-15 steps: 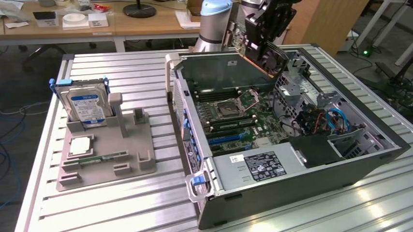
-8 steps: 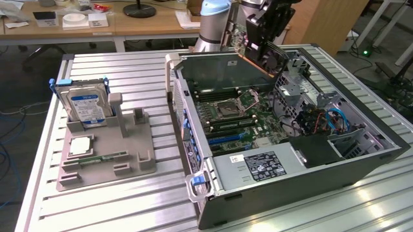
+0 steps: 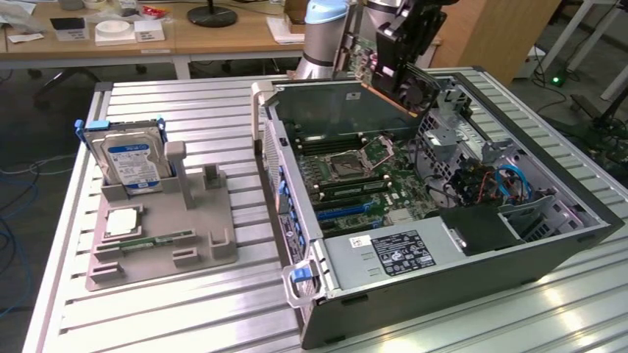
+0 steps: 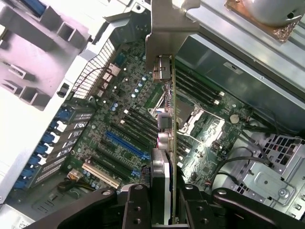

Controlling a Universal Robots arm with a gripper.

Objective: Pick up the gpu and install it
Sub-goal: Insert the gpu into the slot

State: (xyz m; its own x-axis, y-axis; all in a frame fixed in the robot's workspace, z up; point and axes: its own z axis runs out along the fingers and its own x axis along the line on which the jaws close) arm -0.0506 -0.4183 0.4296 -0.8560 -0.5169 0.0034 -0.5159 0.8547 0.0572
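While the arm reaches down over the open computer case [image 3: 549, 243], its gripper [image 3: 393, 55] clamps the gpu [image 3: 407, 88] above the case's motherboard [image 3: 363, 176], card edge-down, long axis slanting.

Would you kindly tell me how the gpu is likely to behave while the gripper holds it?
The gpu looks like a thin rigid board, so it probably won't flex. Clamped along one edge by the gripper, it may pivot if bumped. Its bare components seem fragile against the case.
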